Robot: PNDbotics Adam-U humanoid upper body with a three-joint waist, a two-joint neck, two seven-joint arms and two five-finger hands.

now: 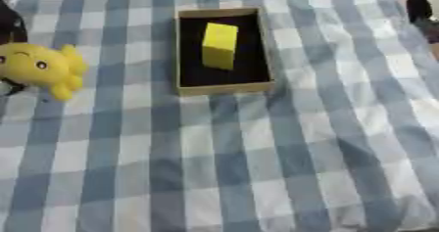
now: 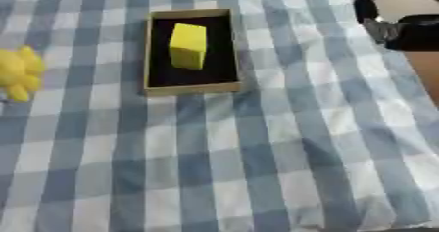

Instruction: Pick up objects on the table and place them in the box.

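On the blue-checked tabletop (image 1: 257, 177), we are carrying the yellow plush toy in our left hand (image 1: 10, 23), fingers hidden; the cardboard box (image 1: 225, 88) is lying rightward.

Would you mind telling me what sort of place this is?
Probably a tabletop test setup: a blue-checked tablecloth with only a shallow cardboard box, a yellow block inside it, and a yellow plush toy.

cloth (image 1: 257, 167): blue-white check | box (image 1: 225, 87): tan, black inside | block (image 1: 219, 45): yellow | plush (image 1: 38, 67): yellow
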